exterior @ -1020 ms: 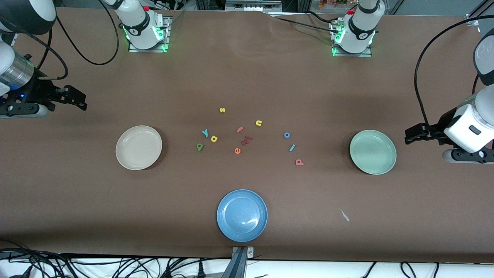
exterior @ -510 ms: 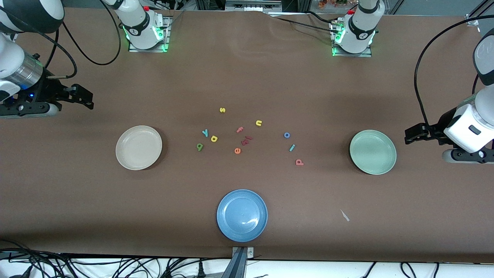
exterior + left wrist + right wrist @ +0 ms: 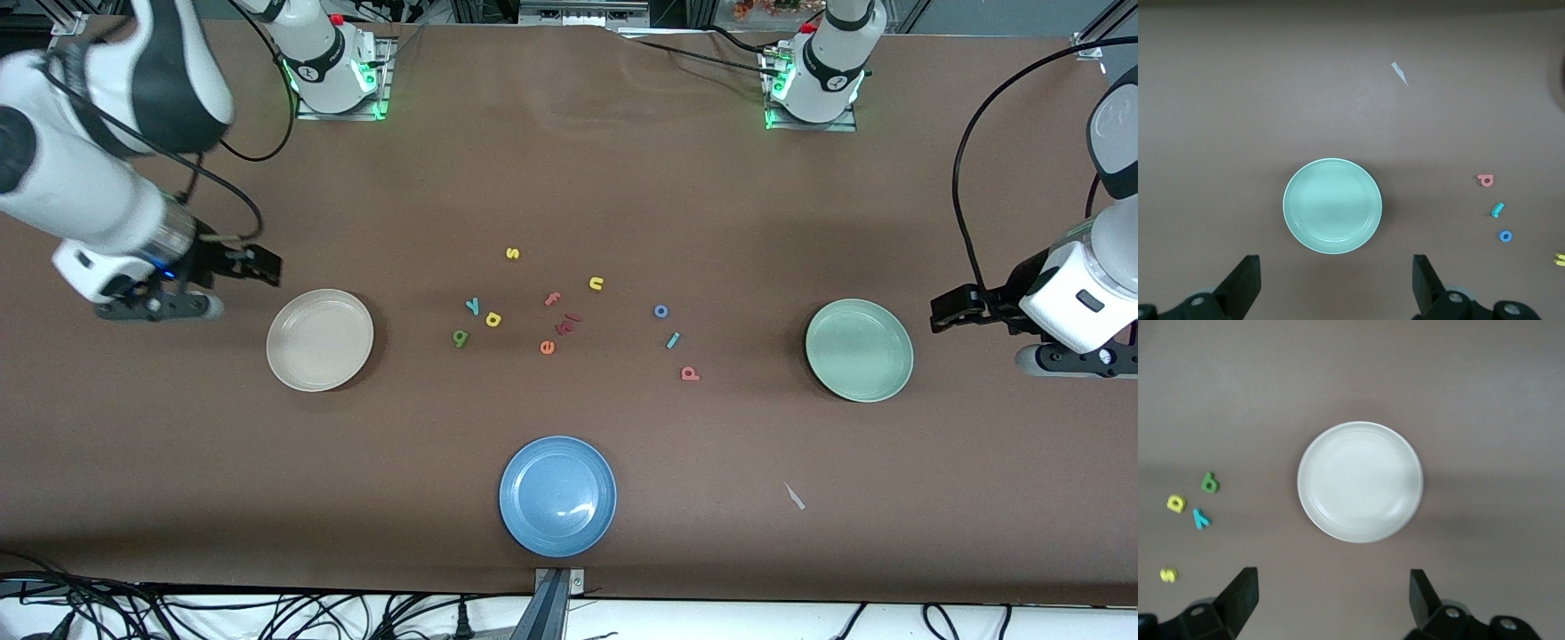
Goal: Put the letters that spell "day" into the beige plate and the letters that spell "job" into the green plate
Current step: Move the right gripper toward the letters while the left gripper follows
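So far nothing is sitting in either plate: the beige plate (image 3: pixel 319 340) toward the right arm's end of the worktop and the green plate (image 3: pixel 859 349) toward the left arm's end are both lying bare. The green "d" (image 3: pixel 460 337), teal "y" (image 3: pixel 472 306) and yellow "a" (image 3: pixel 492 319) are clustering between the plates, nearer the beige one; the blue "o" (image 3: pixel 661 311), teal "j" (image 3: pixel 673 340) and salmon "b" (image 3: pixel 690 374) are lying nearer the green one. All six are waiting to be picked. The right gripper (image 3: pixel 258 265) is hovering just beside the beige plate, jaws released and holding nothing; the left gripper (image 3: pixel 944 311) is waiting beside the green plate, jaws likewise released.
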`<state>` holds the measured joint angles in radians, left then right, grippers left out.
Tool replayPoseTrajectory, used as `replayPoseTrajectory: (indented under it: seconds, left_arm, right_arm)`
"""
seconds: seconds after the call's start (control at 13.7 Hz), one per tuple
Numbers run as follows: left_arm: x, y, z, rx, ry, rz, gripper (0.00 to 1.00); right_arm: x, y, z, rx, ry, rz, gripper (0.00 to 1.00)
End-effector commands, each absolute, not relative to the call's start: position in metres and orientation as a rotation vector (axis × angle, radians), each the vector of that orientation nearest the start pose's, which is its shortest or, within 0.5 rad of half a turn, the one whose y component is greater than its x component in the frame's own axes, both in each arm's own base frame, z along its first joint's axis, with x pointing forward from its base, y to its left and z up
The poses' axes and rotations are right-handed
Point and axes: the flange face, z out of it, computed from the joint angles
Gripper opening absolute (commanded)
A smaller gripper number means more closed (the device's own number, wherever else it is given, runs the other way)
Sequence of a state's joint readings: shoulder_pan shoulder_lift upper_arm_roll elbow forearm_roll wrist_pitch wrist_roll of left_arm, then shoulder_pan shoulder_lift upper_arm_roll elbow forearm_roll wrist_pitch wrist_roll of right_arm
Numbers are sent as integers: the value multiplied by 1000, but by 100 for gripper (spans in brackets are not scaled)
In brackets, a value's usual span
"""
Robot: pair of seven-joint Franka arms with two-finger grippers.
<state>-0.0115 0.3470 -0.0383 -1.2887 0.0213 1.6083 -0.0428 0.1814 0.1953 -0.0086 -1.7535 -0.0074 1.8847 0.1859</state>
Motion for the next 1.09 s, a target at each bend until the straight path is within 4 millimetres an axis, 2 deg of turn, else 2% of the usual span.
replayPoseTrajectory:
  seconds: [0.0, 0.29, 0.51, 0.66, 0.87, 1.02]
  left_arm:
    - [657, -25, 554, -3119, 28, 44, 100]
    - [655, -26, 548, -3118, 40, 75, 100]
    - [655, -27, 541, -3122, 54, 99, 100]
    - [657, -34, 519, -3124, 52, 162, 100]
    - [663, -65, 486, -3117, 98, 233, 100]
    - [667, -87, 462, -3151, 3, 287, 100]
  right_arm:
    - [617, 152, 402, -3164, 226, 81, 100]
    - [620, 216, 334, -3136, 462, 26, 100]
    - [616, 254, 299, -3100, 615, -26, 100]
    - [609, 280, 283, -3073, 702, -45, 100]
    - [611, 294, 262, -3004, 898, -54, 100]
    - [601, 314, 243, -2991, 944, -51, 99]
